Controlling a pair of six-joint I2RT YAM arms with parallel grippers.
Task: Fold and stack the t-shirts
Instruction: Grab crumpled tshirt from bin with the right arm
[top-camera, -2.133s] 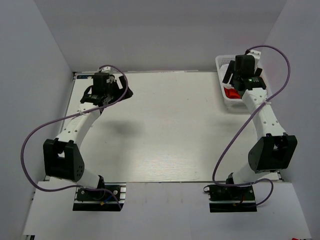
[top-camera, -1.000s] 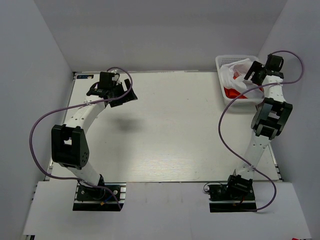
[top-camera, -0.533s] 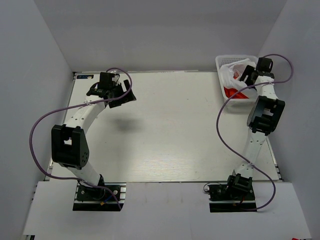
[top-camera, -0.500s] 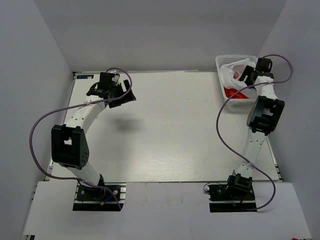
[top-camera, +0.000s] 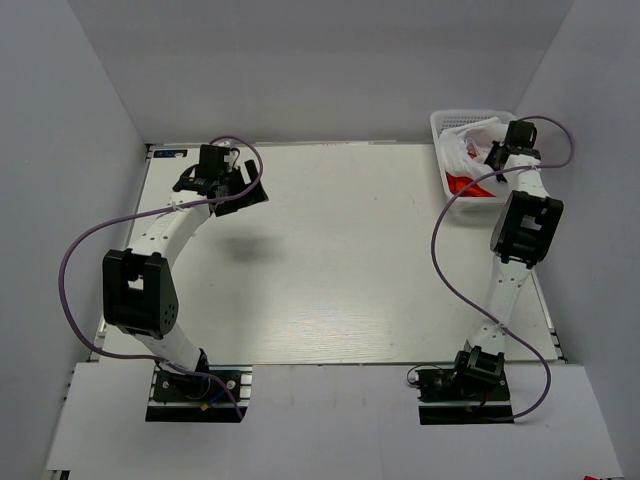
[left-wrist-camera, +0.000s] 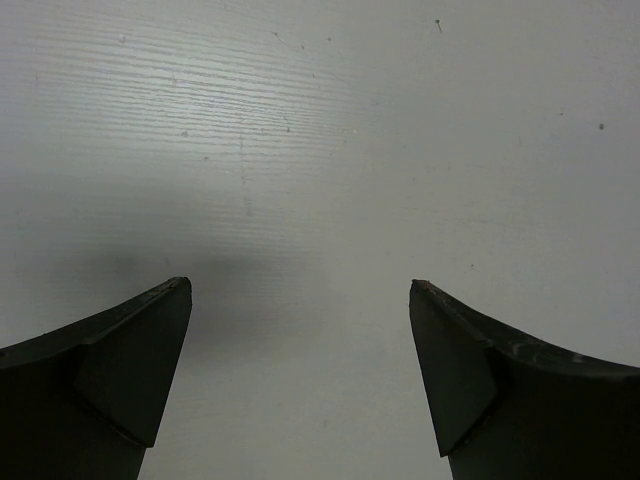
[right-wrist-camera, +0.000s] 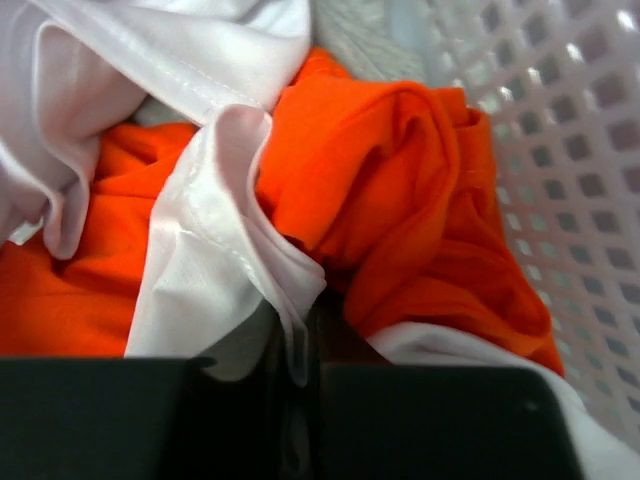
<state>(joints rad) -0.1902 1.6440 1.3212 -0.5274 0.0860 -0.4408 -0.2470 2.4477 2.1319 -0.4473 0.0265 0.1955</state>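
Observation:
Two crumpled t-shirts lie tangled in the basket at the table's far right: a white t-shirt (top-camera: 468, 143) (right-wrist-camera: 215, 250) and an orange t-shirt (top-camera: 463, 185) (right-wrist-camera: 400, 190) partly under it. My right gripper (top-camera: 497, 152) (right-wrist-camera: 298, 375) reaches into the basket and is shut on a fold of the white t-shirt, the cloth pinched between its black jaws. My left gripper (top-camera: 240, 190) (left-wrist-camera: 300, 300) hangs open over bare table at the far left, nothing between its fingers (left-wrist-camera: 110, 370).
The white plastic lattice basket (top-camera: 445, 125) (right-wrist-camera: 560, 130) stands at the table's far right corner against the wall. The pale wooden table (top-camera: 330, 260) spreads between the two arms. Purple cables loop beside each arm.
My right gripper has closed on the white t-shirt's fold and shifted much deeper into the basket. The left arm has stayed put.

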